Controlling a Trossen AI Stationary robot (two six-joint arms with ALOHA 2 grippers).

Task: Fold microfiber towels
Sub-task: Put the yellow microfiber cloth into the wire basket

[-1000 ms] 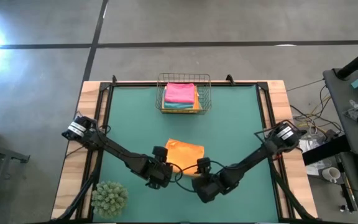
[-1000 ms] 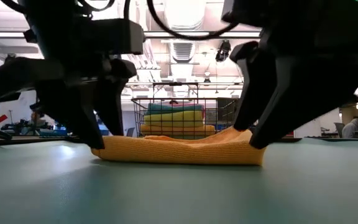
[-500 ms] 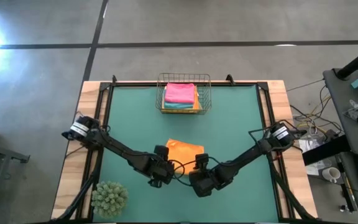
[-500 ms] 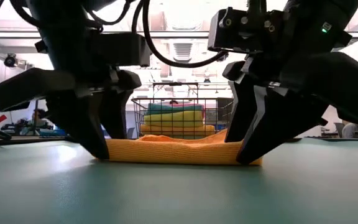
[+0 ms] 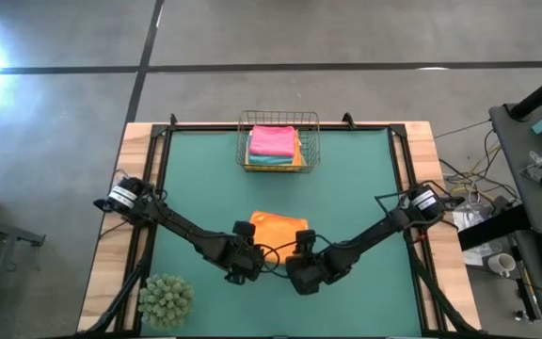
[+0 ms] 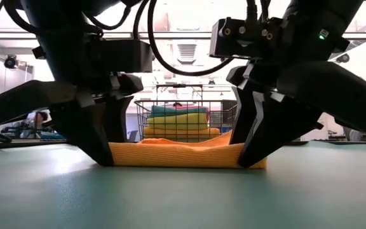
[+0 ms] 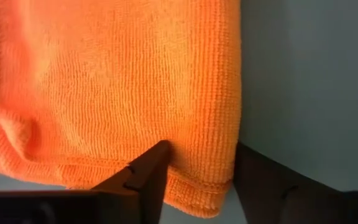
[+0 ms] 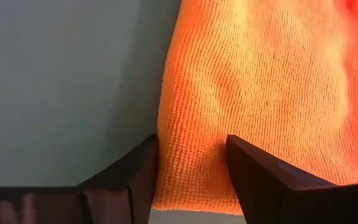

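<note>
The green-topped table [image 5: 365, 188] carries everything, framed by a wooden border. Both dark arms reach in from the table's sides and meet low at its near middle. At the far edge stands a wire basket [image 5: 278, 121] holding a stack of folded towels: a pink towel [image 5: 273, 140] on top, a teal towel [image 5: 269, 160] under it, and an orange edge at the bottom; the low view shows a yellow towel [image 6: 178, 119] in the stack as well. At the near left corner sits a green spiky plant ball [image 5: 166, 299]. In the middle of the table lies the folded orange towel [image 5: 278, 228], flat on the surface. The left hand [image 5: 243, 266] is down at the towel's near left corner, its fingers [image 7: 143, 177] straddling that corner, one on the cloth and one at its edge, closing on the corner between them. The right hand [image 5: 301, 271] is down at the near right corner, its fingers [image 8: 253, 171] likewise set either side of the cloth's edge, closing on it.
</note>
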